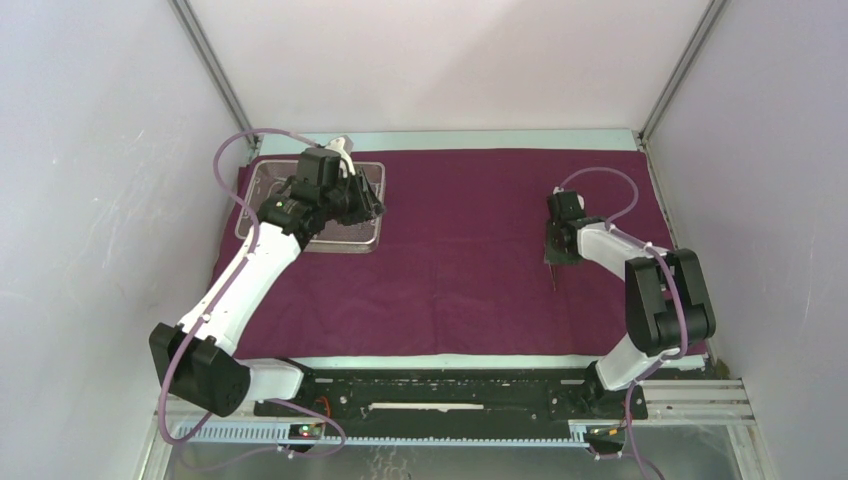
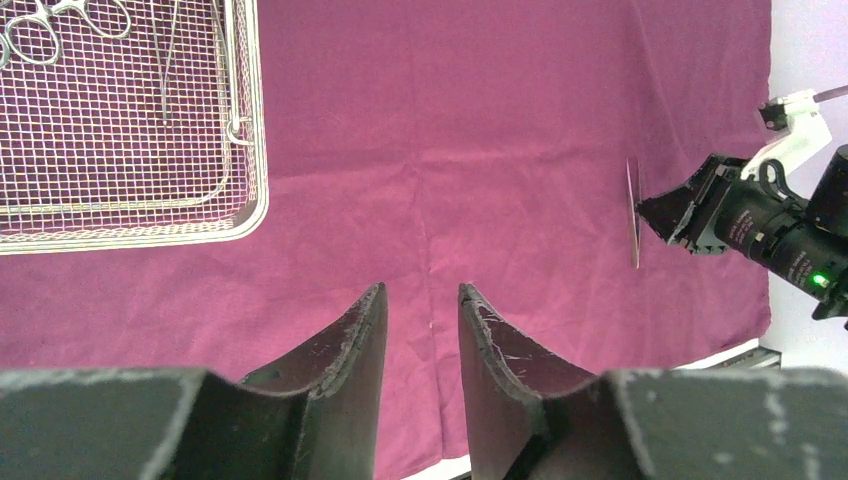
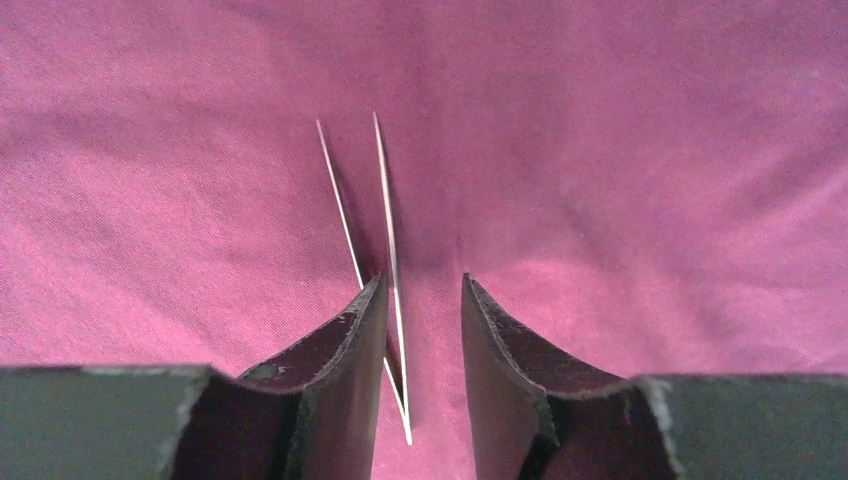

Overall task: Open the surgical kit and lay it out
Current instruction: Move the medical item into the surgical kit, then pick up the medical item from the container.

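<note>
Steel tweezers lie lengthwise on cloth between right gripper's spread jaws; left gripper, parted and empty, well apart.

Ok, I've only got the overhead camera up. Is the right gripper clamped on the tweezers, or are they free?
Observer: Free. On the right wrist camera the right gripper has its jaws apart, and the tweezers rest unclamped on the cloth.
Operator: What's in the tray? I can't make it out.
Observer: The left wrist camera shows ring-handled tools and one thin straight tool inside.
Operator: Is the left gripper carrying anything?
Observer: No, it's open, with only cloth below it.
</note>
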Controlling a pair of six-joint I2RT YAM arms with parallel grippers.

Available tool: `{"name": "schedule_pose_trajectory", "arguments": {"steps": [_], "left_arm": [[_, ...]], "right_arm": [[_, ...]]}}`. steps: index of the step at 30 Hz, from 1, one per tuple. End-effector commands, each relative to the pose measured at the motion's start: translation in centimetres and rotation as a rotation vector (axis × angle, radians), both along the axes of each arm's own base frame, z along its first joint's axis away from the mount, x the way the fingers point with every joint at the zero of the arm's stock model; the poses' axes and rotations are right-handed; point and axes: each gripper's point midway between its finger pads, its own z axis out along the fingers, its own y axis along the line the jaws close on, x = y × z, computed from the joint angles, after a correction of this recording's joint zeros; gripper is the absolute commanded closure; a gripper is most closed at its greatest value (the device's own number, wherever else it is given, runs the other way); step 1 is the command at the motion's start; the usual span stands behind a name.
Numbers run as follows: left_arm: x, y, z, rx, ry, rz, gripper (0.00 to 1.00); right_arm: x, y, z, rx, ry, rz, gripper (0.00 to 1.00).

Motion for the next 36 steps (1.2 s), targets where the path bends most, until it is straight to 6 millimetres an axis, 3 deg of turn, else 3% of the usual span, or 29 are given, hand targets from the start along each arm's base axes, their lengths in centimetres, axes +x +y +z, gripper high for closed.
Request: {"name": "schedule_pose_trajectory", "arguments": {"steps": [1,5,9,17,22,25,32,36], "left_arm": [[0.2,0.0,0.0,0.002,-0.02,0.005,0.63],[0.9,0.4,0.0,0.022,-0.012,0.037,0.62],[1.6,1.1,-0.5,0.056,0.0,0.088,0.62],[4.2,4.5,-2.0,0.124,0.036,0.237,0.62],[7.1,8.4,-3.6,0.182,0.068,0.336,0.62],[9.4,9.7,-4.2,0.201,0.081,0.363,0.62],[14.9,10.5,-5.7,0.242,0.118,0.368,0.63],[17.3,10.7,-7.6,0.268,0.155,0.366,0.63]], "right_arm": [[0.8,-0.9,3.8,-0.042,-0.075,-0.069,0.51],[0.7,-0.8,6.0,-0.059,-0.109,-0.096,0.3],[0.6,0.1,7.5,-0.035,-0.14,-0.092,0.19],[0.3,3.3,11.1,0.067,-0.231,-0.009,0.14],[-0.1,5.5,13.3,0.129,-0.293,0.049,0.12],[-0.3,6.3,14.1,0.147,-0.318,0.072,0.11],[-0.5,6.8,15.9,0.181,-0.358,0.097,0.1],[-0.7,6.8,16.9,0.188,-0.378,0.098,0.09]]}}
